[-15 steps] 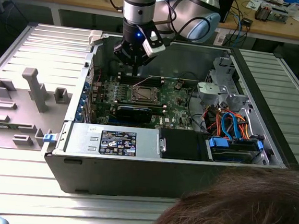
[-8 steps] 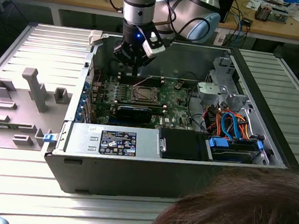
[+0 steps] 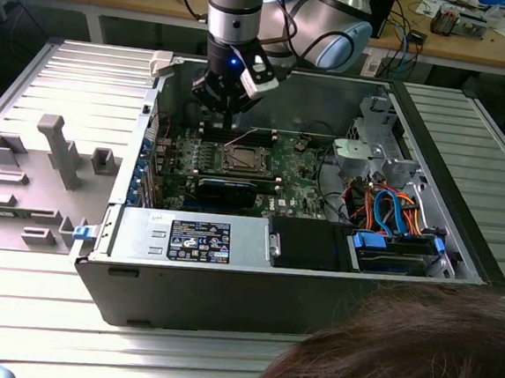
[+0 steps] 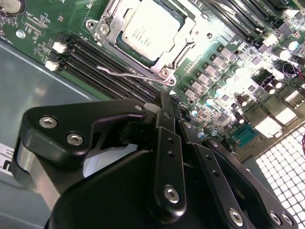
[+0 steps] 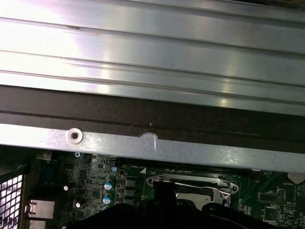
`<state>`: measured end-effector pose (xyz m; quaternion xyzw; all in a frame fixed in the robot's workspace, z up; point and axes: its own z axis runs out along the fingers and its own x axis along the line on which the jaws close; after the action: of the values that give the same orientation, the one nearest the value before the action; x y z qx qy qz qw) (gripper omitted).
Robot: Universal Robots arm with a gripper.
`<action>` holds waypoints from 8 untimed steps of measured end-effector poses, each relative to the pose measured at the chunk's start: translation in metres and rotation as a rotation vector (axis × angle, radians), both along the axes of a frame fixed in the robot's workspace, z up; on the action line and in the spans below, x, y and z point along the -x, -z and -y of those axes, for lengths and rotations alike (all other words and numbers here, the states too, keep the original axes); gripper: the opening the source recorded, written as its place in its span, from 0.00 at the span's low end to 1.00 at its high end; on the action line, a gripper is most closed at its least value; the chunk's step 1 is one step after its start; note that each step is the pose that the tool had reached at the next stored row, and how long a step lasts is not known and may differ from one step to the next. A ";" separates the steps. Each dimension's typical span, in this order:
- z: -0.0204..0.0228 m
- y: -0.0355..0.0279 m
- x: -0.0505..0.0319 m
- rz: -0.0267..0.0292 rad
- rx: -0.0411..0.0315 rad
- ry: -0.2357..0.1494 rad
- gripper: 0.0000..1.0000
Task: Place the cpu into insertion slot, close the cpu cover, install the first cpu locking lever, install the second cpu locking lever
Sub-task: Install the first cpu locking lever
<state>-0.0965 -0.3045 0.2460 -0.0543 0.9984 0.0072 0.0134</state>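
Observation:
The cpu [image 4: 150,28], a silvery square chip, lies in the insertion slot [image 3: 242,160] on the green motherboard. The cpu cover [image 4: 113,26], a silver frame, lies flat around it, and the chip shows through its cut-out. One thin wire locking lever [image 4: 128,74] stands loose along the socket's edge over the black memory slots; this lever [image 5: 188,182] also shows in the first wrist view. My gripper [image 4: 167,98] hangs just beside the socket, close to the lever's end. Its black fingers are pressed together with nothing between them. In the exterior view the gripper [image 3: 229,121] is just behind the socket.
The open computer case has a metal wall [image 5: 152,148] close behind the gripper. Long black memory slots [image 4: 90,57] flank the socket. Orange and blue cables [image 3: 392,210] and a drive cage sit at the exterior view's right. A person's head [image 3: 397,352] is in front.

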 end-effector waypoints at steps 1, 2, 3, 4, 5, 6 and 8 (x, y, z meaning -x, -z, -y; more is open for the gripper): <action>0.0000 0.0003 0.0000 0.0000 0.0000 0.000 0.11; 0.0000 0.0005 0.0000 0.0000 -0.0001 0.000 0.11; 0.0000 0.0008 0.0000 0.0000 -0.0001 0.000 0.11; 0.0000 0.0011 0.0000 0.0000 -0.0001 0.000 0.11; 0.0000 0.0016 0.0001 0.0000 -0.0001 0.000 0.11; 0.0000 0.0019 0.0001 0.0000 -0.0001 0.000 0.11; 0.0000 0.0027 0.0000 0.0001 -0.0002 0.000 0.11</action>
<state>-0.0965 -0.3045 0.2433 -0.0543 0.9984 0.0073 0.0134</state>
